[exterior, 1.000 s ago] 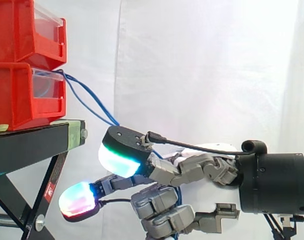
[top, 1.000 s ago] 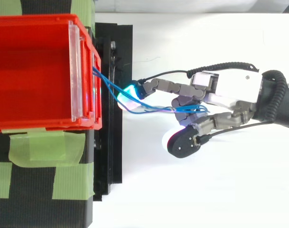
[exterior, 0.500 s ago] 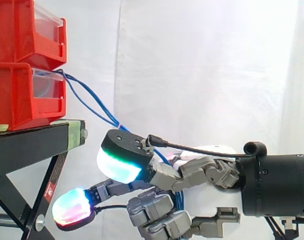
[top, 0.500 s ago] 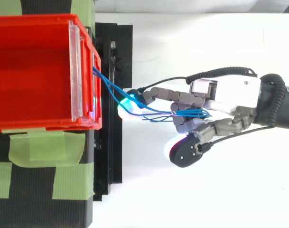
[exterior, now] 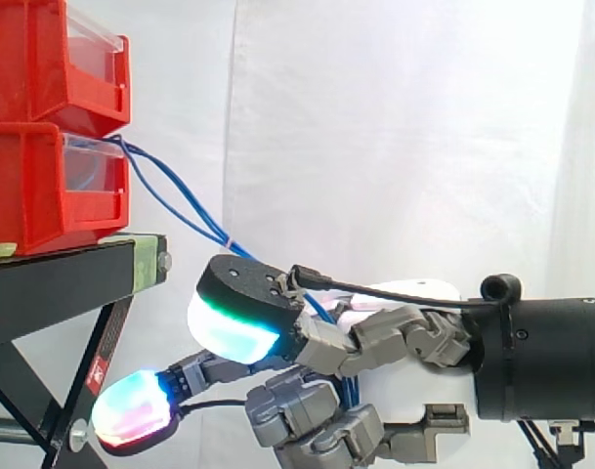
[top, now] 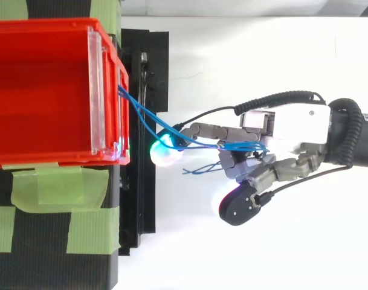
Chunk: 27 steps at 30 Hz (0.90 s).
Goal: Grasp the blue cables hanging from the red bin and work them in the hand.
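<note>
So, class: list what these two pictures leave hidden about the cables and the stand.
- Side view: the blue cables' ends, behind the red bin's wall.
- Side view: their path through the robot hand, behind curled fingers.
- Side view: the black stand's feet, cut by the bottom edge.

A black metal stand [exterior: 53,283] sits at 9 o'clock in the side view, its braced legs running down toward 7 o'clock. In the top view, pale green tape strips [top: 57,187] cross its top at 8 o'clock. A white fabric curtain [exterior: 404,137] hangs behind, from 12 to 3 o'clock.
</note>
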### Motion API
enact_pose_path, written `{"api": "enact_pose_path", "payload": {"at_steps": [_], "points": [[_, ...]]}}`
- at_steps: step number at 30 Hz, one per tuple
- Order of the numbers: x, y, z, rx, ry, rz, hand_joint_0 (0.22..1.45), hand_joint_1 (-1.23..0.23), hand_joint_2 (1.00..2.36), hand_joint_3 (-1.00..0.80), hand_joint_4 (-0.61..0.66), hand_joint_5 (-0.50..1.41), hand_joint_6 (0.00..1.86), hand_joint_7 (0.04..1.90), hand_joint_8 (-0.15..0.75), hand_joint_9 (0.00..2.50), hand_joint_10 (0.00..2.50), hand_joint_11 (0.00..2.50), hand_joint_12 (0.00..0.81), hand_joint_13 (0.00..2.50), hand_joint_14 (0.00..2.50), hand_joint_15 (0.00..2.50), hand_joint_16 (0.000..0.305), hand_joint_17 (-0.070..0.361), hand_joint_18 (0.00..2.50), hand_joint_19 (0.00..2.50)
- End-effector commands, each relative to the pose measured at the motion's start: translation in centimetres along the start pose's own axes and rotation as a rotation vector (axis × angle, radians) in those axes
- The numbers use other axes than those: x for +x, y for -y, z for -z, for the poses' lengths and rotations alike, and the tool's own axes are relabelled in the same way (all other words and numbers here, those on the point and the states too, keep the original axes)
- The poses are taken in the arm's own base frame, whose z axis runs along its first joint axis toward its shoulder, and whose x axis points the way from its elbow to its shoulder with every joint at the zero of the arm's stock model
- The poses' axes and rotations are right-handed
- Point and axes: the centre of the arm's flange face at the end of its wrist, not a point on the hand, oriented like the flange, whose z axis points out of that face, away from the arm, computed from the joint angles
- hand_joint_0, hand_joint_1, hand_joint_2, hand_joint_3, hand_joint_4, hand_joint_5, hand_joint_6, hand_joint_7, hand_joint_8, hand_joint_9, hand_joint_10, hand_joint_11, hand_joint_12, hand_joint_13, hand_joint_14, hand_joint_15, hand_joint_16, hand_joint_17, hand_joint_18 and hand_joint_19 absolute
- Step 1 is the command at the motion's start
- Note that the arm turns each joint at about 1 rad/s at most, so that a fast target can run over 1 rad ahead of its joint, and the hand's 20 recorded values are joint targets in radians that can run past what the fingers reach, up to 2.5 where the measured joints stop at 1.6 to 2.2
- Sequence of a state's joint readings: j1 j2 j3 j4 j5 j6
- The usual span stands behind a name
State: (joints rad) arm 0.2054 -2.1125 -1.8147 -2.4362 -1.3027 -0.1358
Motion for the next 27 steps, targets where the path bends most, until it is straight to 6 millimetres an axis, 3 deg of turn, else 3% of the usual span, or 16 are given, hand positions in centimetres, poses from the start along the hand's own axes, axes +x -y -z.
{"api": "enact_pose_path", "payload": {"at_steps": [1, 6, 9, 10, 11, 14, 19, 27], "points": [[-0.22, -0.07, 0.00, -0.002, -0.001, 0.021, 0.75, -0.55, 1.00, -1.00, 0.24, -0.13, 0.01, 0.79, 0.345, 0.41, 2.50, 2.38, 0.522, 1.00, 2.50, 1.71, 0.059, 0.134, 1.18, 0.70], [-0.29, -0.06, 0.00, -0.002, -0.003, 0.023, 0.74, -0.55, 1.00, -1.00, 0.28, -0.06, 0.01, 0.81, 0.398, 0.61, 2.50, 2.50, 0.572, 1.19, 2.50, 1.91, 0.060, 0.134, 1.36, 0.74], [-0.29, -0.06, 0.00, -0.002, -0.003, 0.024, 0.75, -0.54, 1.00, -1.00, 0.30, 0.00, 0.01, 0.83, 0.446, 0.83, 2.50, 2.50, 0.619, 1.41, 2.50, 1.94, 0.065, 0.147, 1.64, 0.74], [-0.36, -0.04, 0.00, -0.002, -0.003, 0.024, 0.74, -0.54, 1.00, -1.00, 0.32, 0.04, 0.01, 0.83, 0.479, 1.00, 2.50, 2.50, 0.640, 1.59, 2.50, 1.97, 0.067, 0.150, 1.84, 0.72], [-0.36, -0.04, 0.00, -0.002, -0.003, 0.024, 0.74, -0.54, 1.00, -1.00, 0.33, 0.07, 0.01, 0.83, 0.493, 1.13, 2.50, 2.50, 0.648, 1.69, 2.50, 1.99, 0.207, 0.155, 1.98, 0.72], [-0.53, -0.02, 0.00, -0.002, -0.001, 0.029, 0.74, -0.54, 1.00, -1.00, 0.34, 0.15, 0.01, 0.83, 0.502, 1.48, 2.50, 2.50, 0.652, 1.94, 2.50, 1.98, 0.209, 0.156, 2.27, 0.66], [-0.53, -0.03, -0.01, -0.003, -0.001, 0.037, 0.74, -0.55, 1.00, -1.00, 0.35, 0.20, 0.01, 0.86, 0.505, 1.80, 2.50, 2.50, 0.654, 2.04, 2.50, 2.02, 0.209, 0.157, 2.45, 0.67], [-0.66, -0.04, -0.04, -0.005, 0.006, 0.040, 0.74, -0.56, 1.00, -1.00, 0.29, 0.23, 0.01, 1.12, 0.538, 1.93, 2.50, 2.50, 0.662, 2.10, 2.50, 2.11, 0.207, 0.155, 2.50, 0.71]]}}
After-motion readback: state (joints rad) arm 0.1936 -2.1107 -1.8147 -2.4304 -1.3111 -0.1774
